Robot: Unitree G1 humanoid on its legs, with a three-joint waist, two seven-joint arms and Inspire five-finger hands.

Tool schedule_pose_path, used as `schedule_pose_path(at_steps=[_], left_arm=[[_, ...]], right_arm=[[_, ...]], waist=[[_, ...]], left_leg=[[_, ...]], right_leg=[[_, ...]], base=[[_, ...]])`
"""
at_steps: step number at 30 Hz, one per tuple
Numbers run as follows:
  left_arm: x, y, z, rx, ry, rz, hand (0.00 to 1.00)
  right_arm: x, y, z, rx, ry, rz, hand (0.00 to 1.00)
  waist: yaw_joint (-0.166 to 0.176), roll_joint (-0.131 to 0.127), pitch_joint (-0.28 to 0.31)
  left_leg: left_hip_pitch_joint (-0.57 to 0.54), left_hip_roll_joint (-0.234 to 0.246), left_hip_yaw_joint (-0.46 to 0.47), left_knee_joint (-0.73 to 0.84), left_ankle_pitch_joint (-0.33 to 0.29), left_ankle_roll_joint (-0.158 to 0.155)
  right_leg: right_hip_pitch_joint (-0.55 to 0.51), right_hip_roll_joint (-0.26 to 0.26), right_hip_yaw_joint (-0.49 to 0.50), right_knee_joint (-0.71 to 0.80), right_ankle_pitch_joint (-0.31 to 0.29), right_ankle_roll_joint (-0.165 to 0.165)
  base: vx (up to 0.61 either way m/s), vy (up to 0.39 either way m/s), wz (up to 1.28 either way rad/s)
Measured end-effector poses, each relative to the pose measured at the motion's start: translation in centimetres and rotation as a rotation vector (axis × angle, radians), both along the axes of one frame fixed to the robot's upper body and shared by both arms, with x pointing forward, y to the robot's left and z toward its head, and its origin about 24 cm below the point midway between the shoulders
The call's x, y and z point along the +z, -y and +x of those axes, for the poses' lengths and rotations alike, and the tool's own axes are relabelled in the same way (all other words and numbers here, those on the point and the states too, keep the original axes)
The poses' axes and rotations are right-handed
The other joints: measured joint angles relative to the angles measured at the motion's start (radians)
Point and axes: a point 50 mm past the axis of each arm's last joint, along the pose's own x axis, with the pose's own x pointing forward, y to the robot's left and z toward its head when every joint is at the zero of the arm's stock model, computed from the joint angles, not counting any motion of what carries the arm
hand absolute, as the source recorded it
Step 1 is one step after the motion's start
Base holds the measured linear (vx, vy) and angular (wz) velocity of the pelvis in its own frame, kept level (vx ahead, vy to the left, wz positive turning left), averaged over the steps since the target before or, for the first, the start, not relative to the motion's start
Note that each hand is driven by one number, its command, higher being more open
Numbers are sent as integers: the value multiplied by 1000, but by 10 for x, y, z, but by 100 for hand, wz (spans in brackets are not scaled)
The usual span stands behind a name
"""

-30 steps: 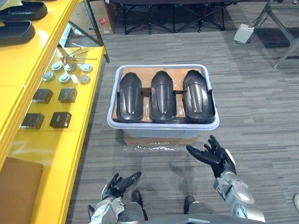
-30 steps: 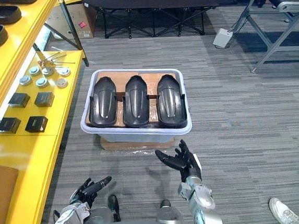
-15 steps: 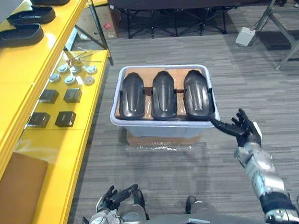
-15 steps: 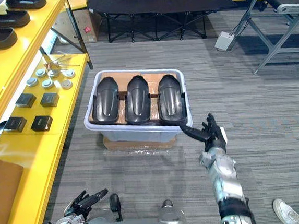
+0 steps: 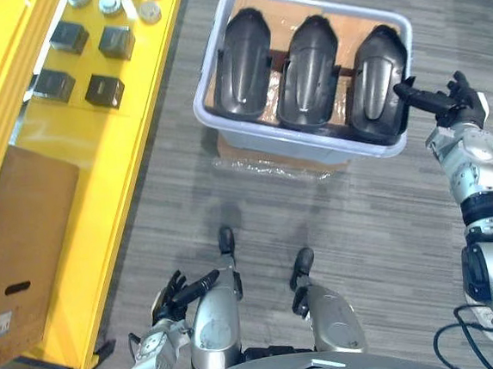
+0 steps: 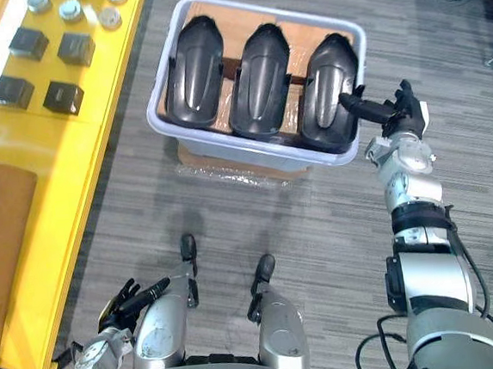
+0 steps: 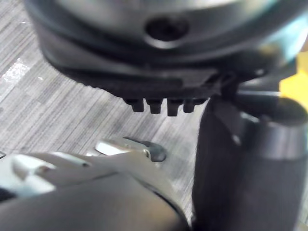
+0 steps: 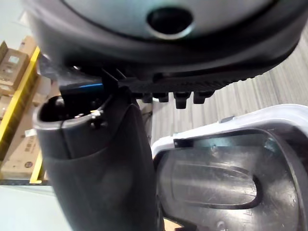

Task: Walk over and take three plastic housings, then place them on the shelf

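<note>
Three plastic housings [image 5: 309, 58] all in grey bin [image 5: 269, 141]; none taken, placing on yellow shelf [image 5: 116, 170], left, not begun. Right hand [image 5: 454, 106], fingers straight and open, at rightmost housing [image 5: 376, 69]. Left hand [image 5: 174, 296] idle near-left, fingers relaxed.

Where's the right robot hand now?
Head views, robot's right side: right robot hand beside the bin, thumb stretched over its rim toward the rightmost housing.

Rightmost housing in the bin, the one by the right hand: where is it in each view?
Left eye view: rightmost housing upper right, last in the row inside the bin.
Right eye view: upper centre-right, beside the right hand.
Right wrist view: close up, just past the hand's thumb.
Left wrist view: faces grey carpet.
Shared landmark: the bin's white rim next to that housing.
</note>
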Motion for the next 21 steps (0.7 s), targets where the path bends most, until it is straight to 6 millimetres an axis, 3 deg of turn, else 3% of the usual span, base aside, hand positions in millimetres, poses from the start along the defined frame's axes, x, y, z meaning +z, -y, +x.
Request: schedule_pose_path(at_steps=[6,8,11,21], left_arm=[[3,9,9,-17,23,-24,100],[3,11,11,-21,27,-26,100],[4,15,16,-43,36,-31,100],[8,25,28,-54,79,-86,100]], right_arm=[[48,9,8,-14,22,-84,100],[54,15,7,-31,0,-96,100],[56,27,2,-70,-44,-106,100],[46,42,-5,-113,-208,-68,100]], waist=[[0,26,37],[4,33,40],[17,50,45],[35,93,60]], left_leg=[[-34,-4,0,2,4,4],[-44,-2,2,9,5,5],[-56,0,1,22,0,4],[-153,12,-33,115,-20,5]], right_leg=[[-41,-5,2,17,-2,-5],[-52,-5,6,21,-3,-7],[-65,-5,8,36,-9,-14],[-139,-7,-10,121,-35,-29]], base=[[2,2,1],[23,2,-4],[6,0,-1],[-36,5,6]])
